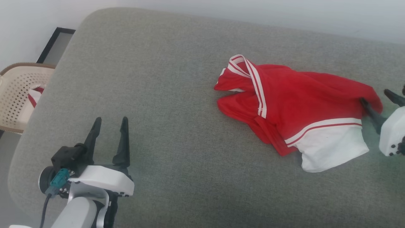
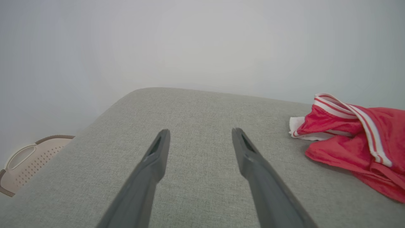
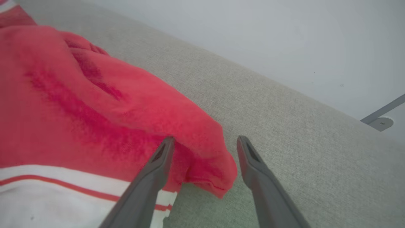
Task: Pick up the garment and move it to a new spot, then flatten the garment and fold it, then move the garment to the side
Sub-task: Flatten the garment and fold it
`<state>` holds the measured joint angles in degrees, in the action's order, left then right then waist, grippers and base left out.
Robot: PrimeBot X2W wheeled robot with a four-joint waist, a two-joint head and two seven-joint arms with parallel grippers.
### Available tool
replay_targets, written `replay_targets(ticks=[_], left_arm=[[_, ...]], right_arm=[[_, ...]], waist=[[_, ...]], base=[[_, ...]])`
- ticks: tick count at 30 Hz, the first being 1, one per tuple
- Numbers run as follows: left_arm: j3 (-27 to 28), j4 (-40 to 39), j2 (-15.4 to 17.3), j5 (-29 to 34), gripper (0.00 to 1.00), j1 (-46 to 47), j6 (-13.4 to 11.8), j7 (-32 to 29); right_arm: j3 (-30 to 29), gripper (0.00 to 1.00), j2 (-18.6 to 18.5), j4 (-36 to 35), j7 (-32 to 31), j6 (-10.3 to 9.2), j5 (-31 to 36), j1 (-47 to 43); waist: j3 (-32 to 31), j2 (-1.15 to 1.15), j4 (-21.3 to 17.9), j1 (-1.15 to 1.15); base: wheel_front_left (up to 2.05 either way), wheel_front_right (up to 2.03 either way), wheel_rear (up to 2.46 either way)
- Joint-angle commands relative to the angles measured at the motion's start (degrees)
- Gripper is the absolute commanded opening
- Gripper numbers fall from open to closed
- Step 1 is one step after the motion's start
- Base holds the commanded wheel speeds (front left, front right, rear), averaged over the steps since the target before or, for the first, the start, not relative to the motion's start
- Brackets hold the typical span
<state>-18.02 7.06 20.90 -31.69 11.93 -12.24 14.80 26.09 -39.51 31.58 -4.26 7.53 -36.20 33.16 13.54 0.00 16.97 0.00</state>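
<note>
The garment [image 1: 300,101] lies crumpled on the right half of a grey cushioned surface [image 1: 174,133]. It is bright red, with a white sleeve toward me and a striped collar band at its far left. My right gripper [image 1: 374,95] is at the garment's right edge and stands open. In the right wrist view the garment's [image 3: 79,110] red corner lies between the spread fingers of the right gripper [image 3: 206,139]. My left gripper [image 1: 111,119] is open over bare cushion at the lower left, well apart from the cloth. In the left wrist view the left gripper [image 2: 201,131] holds nothing, and the garment [image 2: 354,142] is far to its right.
A beige perforated basket [image 1: 15,91] stands off the cushion's left edge with a small striped cloth scrap [image 1: 34,95] in it; the basket [image 2: 28,161] also shows at lower left. A pale wall runs behind the cushion. A grey metal bracket [image 3: 381,118] sits beyond the far edge.
</note>
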Motion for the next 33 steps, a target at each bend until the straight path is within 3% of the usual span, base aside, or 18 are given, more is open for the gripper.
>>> replay_targets(ticks=[1, 15, 21, 28, 29, 30, 33], left_arm=[[0.4, -0.1, 0.2, 0.3, 1.0, -0.4, 0.3, 0.4], [0.2, -0.9, 0.9, -0.2, 1.0, -1.3, 0.1, 0.3], [-1.0, -0.8, -0.1, 0.4, 1.0, 0.4, 0.4, 0.0], [-1.9, -0.1, -1.0, 0.8, 1.0, 1.6, 0.4, 0.1], [-2.0, 0.0, -1.1, 0.8, 1.0, 1.7, 0.4, 0.1], [-2.0, 0.1, -1.2, 0.8, 1.0, 1.8, 0.4, 0.1], [-1.5, 0.3, -1.2, 0.8, 1.0, 1.6, 0.2, 0.2]], right_arm=[[0.7, 1.0, -0.2, -1.4, 0.0, -0.08, -1.0, -0.8], [3.7, 1.0, -4.3, -17.3, -12.8, -0.06, -10.3, -10.9], [2.4, 1.0, -2.6, -15.9, -15.8, -0.04, -8.6, -11.3], [4.9, 1.0, -0.9, -11.8, -20.2, -0.04, -6.6, -10.9], [5.3, 0.08, -1.0, -11.6, -20.2, -0.04, -5.9, -10.7], [5.4, 0.0, -1.0, -11.4, -19.9, -0.06, -5.8, -10.6], [4.4, 0.0, -1.7, -12.0, -19.0, -0.05, -5.7, -10.1]], waist=[[-0.3, 0.0, -0.4, 0.0], [-0.3, 0.0, -2.0, 0.0], [1.6, 0.0, -0.7, 0.0], [2.7, 0.0, 0.9, 0.0], [2.8, 0.0, 1.0, 0.0], [2.8, 0.0, 1.1, 0.0], [2.6, 0.0, 0.8, 0.0]], base=[[0.0, 0.0, 0.0], [0.0, 0.0, 0.0], [0.0, 0.0, 0.0], [0.0, 0.0, 0.0], [0.0, 0.0, 0.0], [0.0, 0.0, 0.0], [0.0, 0.0, 0.0]])
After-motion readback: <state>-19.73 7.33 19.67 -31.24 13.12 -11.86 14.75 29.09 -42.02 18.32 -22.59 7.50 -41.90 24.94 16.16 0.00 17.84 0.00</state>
